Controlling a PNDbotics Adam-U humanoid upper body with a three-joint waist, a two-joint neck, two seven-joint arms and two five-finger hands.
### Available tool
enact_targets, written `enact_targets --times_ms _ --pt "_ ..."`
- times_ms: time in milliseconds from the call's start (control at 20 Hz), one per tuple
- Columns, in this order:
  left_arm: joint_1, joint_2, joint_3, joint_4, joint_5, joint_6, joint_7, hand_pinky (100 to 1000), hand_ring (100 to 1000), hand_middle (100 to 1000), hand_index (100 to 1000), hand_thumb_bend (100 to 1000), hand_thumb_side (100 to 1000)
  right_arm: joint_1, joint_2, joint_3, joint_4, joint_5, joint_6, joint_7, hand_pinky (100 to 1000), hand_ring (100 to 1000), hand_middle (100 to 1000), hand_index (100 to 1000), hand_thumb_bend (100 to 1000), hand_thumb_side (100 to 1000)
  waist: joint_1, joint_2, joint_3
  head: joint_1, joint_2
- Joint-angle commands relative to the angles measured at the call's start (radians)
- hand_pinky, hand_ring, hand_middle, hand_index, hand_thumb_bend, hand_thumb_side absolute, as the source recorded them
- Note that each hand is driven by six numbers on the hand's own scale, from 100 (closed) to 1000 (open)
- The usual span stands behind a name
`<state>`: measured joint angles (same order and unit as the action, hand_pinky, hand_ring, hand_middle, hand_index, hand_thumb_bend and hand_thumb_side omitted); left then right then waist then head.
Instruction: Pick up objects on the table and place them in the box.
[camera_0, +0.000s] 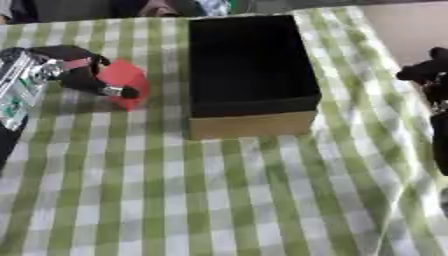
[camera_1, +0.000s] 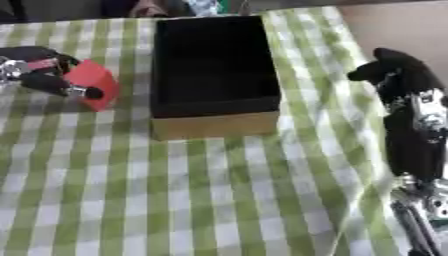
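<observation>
One box (camera_0: 252, 75) sits on the table (camera_0: 219, 200), a little past the middle. It is black inside, and its near wall is plain brown card. I cannot see anything in it; the inside is just dark. The open top faces up.

One red block (camera_0: 125, 82) is to the left of the box, near it but not touching it. It is the only loose thing I can see on the cloth. I cannot tell if the block rests on the table or is lifted a bit.

The table has one cloth (camera_1: 219, 190) on it, with green and white squares.

There are two robot hands. The left hand (camera_0: 83, 72) comes in from the left side. Its black fingers (camera_0: 114, 90) are curled round the red block, with one fingertip lying across the front of it. Silver parts of the arm show behind the hand at the left edge.

The right hand (camera_1: 389, 67) is over at the right side of the table, well apart from the box. It points up and away, with its dark arm below it. It holds nothing. Its fingers look bunched into one dark shape, and I cannot tell if they are straight or curled.
</observation>
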<state>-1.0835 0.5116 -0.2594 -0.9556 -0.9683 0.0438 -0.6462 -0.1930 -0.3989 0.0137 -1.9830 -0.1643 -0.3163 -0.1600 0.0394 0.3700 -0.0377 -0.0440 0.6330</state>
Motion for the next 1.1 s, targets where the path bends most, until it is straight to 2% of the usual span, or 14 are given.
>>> enact_targets --times_ms 50,150,400,550,600,750,950,1100 --pt "-0.022 0.009 0.016 0.004 0.004 0.013 0.012 691 818 738 950 957 1000 -0.007 -0.006 0.001 -0.017 0.005 0.004 0.001 849 667 602 791 100 881 0.013 0.0 -0.003 0.005 0.011" --pt "-0.02 0.006 0.022 0.011 0.007 0.015 0.022 685 797 708 920 925 1000 -0.007 -0.004 0.001 -0.017 0.007 0.006 0.002 850 667 602 790 100 881 0.013 0.003 -0.006 0.006 0.012" --pt "-0.019 -0.002 0.028 0.019 0.036 0.017 0.036 641 689 569 781 625 1000 -0.006 0.005 0.0 -0.017 0.011 0.013 0.001 851 667 601 790 100 882 0.013 0.008 -0.007 0.006 0.016" --pt "-0.019 0.0 0.026 0.017 0.052 0.026 0.04 600 617 515 730 494 992 -0.004 0.006 0.0 -0.017 0.013 0.014 0.001 851 668 601 789 100 883 0.013 0.007 -0.007 0.005 0.021" --pt "-0.019 0.001 0.025 0.015 0.058 0.028 0.039 582 599 501 716 422 974 -0.003 0.006 0.0 -0.017 0.013 0.014 0.001 851 668 601 789 100 883 0.012 0.007 -0.007 0.005 0.023" --pt "-0.021 0.01 0.022 -0.002 0.086 0.03 0.028 546 562 479 696 290 887 0.0 0.007 0.0 -0.017 0.013 0.017 0.0 852 668 601 789 100 885 0.014 0.004 -0.005 0.002 0.027" --pt "-0.021 0.022 0.021 -0.036 0.124 0.037 0.014 541 544 464 677 138 755 0.004 0.009 0.0 -0.017 0.012 0.023 -0.001 853 669 600 788 100 887 0.014 -0.001 -0.003 0.0 0.025" --pt "-0.02 0.034 0.017 -0.059 0.139 0.042 0.01 541 547 471 685 100 674 0.006 0.01 -0.001 -0.017 0.012 0.025 -0.001 853 669 600 788 100 889 0.013 -0.005 -0.001 -0.002 0.023"
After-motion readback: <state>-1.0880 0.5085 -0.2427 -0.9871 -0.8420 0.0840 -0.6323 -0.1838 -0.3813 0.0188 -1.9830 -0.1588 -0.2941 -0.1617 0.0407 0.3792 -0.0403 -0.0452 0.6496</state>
